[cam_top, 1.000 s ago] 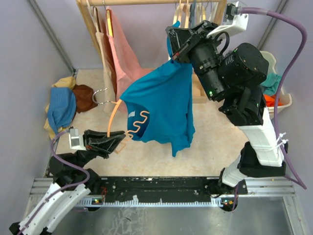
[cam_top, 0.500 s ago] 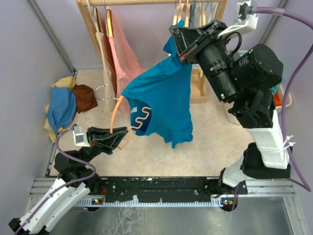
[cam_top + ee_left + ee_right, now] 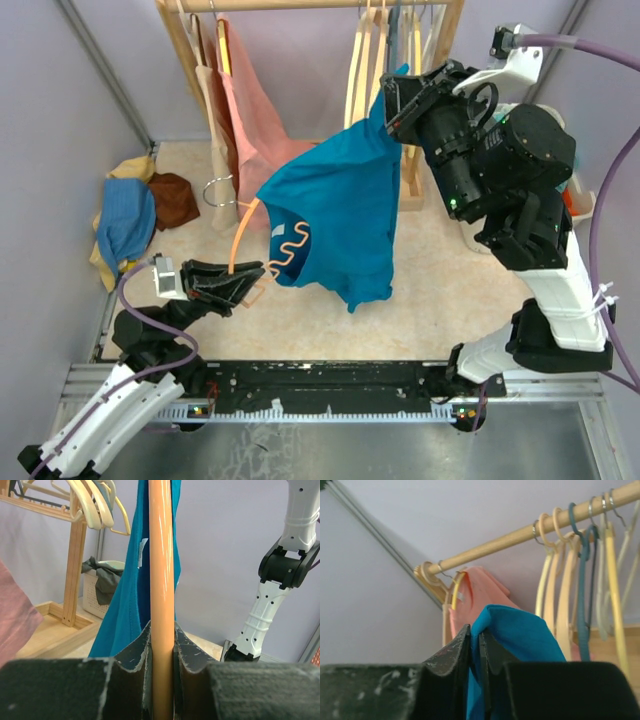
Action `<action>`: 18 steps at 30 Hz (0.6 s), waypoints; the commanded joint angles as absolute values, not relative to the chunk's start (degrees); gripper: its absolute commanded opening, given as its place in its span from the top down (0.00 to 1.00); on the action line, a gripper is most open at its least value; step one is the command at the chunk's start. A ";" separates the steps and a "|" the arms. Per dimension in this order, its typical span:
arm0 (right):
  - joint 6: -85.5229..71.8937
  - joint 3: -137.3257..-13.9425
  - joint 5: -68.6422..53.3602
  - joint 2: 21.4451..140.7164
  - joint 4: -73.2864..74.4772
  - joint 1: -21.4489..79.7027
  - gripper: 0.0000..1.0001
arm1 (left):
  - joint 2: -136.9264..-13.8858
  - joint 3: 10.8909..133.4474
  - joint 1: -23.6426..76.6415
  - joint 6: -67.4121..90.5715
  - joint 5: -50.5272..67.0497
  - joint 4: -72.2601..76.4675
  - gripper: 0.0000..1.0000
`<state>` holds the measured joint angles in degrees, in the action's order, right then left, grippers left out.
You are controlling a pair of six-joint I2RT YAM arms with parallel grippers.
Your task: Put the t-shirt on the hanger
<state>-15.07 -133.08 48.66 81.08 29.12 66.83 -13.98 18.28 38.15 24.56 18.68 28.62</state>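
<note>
From above, the t-shirt [image 3: 335, 200] hangs in mid-air over the tabletop [image 3: 440, 280]. It is pinched at its top by the right claw [image 3: 392, 108] and drapes down-left onto the hanger [image 3: 238, 232]. The hanger's zigzag bar [image 3: 290, 243] shows at an opening beside the label [image 3: 272, 229]. The left claw [image 3: 248, 285] is clenched on the hanger's low end.

The left wrist view shows its jaws clamped around the smooth hanger [image 3: 162, 580], with the t-shirt [image 3: 125, 615] just behind.

The right wrist view shows a fold of t-shirt [image 3: 520, 630] nipped between that claw's jaws, below the rail [image 3: 520, 532].

The cloth looks light and limp, and is best held at the collar or shoulder seam. The hanger looks stiff and probably slick.
</note>
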 commanded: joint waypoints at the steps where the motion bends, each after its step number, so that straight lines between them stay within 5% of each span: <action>1: -12.32 -130.66 55.23 78.57 31.20 66.58 0.81 | -12.77 20.95 38.23 23.94 18.86 31.73 1.00; 11: -17.33 -136.78 53.39 78.57 49.57 66.55 0.30 | -12.74 22.34 38.23 23.24 18.56 30.37 1.00; 18: -23.47 -130.88 47.27 73.23 58.62 66.56 0.19 | -12.38 23.18 38.23 22.80 17.55 27.90 1.00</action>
<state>-19.68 -134.65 52.07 77.49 52.56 66.83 -13.65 20.10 38.15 23.62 18.83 24.71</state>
